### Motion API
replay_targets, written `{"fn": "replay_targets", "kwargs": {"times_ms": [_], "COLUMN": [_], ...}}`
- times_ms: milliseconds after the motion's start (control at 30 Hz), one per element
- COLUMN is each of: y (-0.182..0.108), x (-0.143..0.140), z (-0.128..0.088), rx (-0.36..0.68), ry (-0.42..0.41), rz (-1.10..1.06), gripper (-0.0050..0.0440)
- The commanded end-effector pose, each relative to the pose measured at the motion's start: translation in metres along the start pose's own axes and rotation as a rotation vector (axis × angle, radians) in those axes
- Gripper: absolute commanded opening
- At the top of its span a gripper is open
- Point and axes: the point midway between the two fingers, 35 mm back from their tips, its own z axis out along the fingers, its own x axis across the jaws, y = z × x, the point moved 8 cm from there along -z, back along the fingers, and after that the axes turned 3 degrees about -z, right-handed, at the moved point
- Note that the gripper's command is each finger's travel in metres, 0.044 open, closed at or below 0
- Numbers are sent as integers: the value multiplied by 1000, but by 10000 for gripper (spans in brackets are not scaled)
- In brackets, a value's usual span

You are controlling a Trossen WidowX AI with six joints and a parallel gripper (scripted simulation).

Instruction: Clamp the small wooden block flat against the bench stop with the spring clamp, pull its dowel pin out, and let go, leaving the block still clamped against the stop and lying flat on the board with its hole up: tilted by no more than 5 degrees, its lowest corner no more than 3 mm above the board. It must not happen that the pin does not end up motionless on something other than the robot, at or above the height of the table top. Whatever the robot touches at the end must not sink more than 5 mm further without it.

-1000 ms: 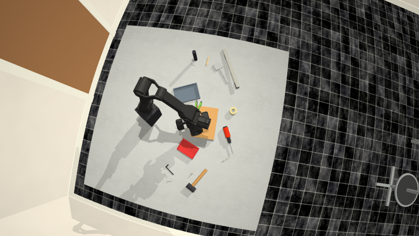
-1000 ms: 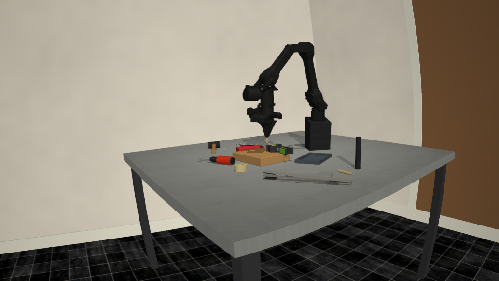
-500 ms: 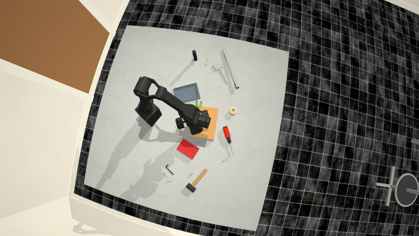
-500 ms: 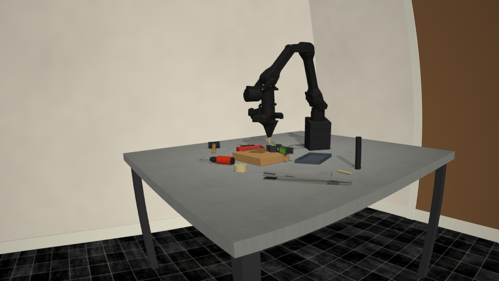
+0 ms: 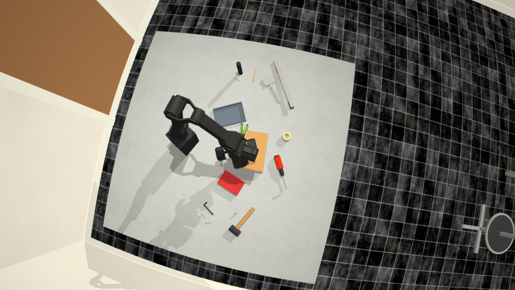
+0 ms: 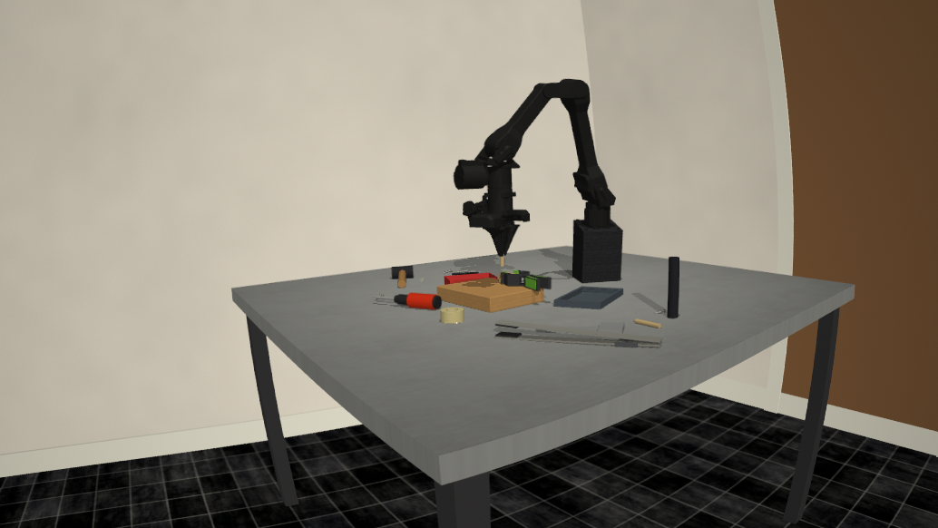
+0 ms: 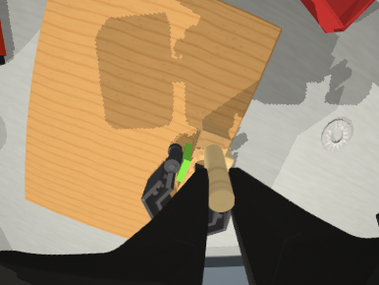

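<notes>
The gripper (image 6: 502, 254) (image 7: 217, 177), nearly closed, grips the dowel pin (image 6: 502, 260) (image 7: 219, 179) above the board (image 5: 264, 151) (image 6: 491, 300) (image 7: 142, 64). On the board sits the clamp (image 5: 243, 130) (image 6: 528, 280) (image 7: 162, 189). Beside the board are the red tray (image 5: 230, 183) (image 6: 470, 278) (image 7: 339, 20) and the blue tray (image 5: 229, 114) (image 6: 588, 298) (image 7: 226, 276).

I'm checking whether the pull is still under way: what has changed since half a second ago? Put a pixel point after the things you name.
The gripper (image 5: 240, 158) (image 6: 502, 254) (image 7: 217, 177) has shifted slightly toward the red tray's (image 5: 232, 186) (image 6: 469, 278) (image 7: 339, 17) side, carrying the dowel pin (image 6: 502, 261) (image 7: 221, 189). Nothing was newly gripped or released. The spring clamp (image 5: 246, 129) (image 6: 532, 282) (image 7: 154, 197) and board (image 5: 263, 147) (image 6: 485, 300) (image 7: 69, 123) look unchanged.
</notes>
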Motion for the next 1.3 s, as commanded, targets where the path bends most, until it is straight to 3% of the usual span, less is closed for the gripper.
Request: {"fn": "replay_targets", "kwargs": {"times_ms": [0, 1267], "y": [3, 33], "x": [-1, -17], "z": [0, -8], "rx": [6, 4], "ry": [-4, -7], "rz": [6, 96], "gripper": [0, 0]}}
